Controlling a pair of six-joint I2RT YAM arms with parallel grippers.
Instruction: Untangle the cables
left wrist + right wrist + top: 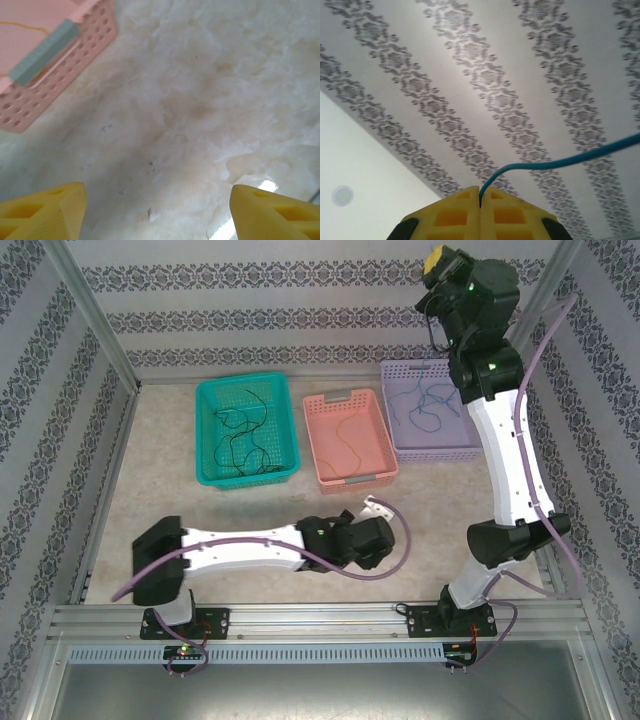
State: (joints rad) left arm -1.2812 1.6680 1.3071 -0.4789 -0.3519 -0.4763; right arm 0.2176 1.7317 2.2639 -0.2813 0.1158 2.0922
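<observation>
The right gripper [480, 200] is pinched fully closed on a blue cable [560, 162], held high in the air over the far right corner of the tabletop [430, 510], up by the patterned back wall [300, 300]. From the seam of the jaws the strand climbs a touch, bends over, and runs off sideways in one long, nearly straight line (where its free end lands I cannot trace from above). The left gripper [157, 210] hangs low over bare tabletop near the front edge, about midway along it. Its jaws are spread wide with nothing between them, and the pink basket [312, 440] sits just beyond.

Outward from there, the sorting looks mostly done to my eye. The black cables [245, 435] lie in the teal basket [205, 430] toward the far left, and one pale yellowish cable [345, 445] lies in the pink one at the middle. More blue strands [430, 405] lie in the lavender basket [440, 452] toward the far right. The yellowish one runs roughly front to back along its basket; the black and blue ones are looped, with no single heading. What seems left is drawing the lifted blue cable clear and laying it down, and the black loops may want teasing apart.
</observation>
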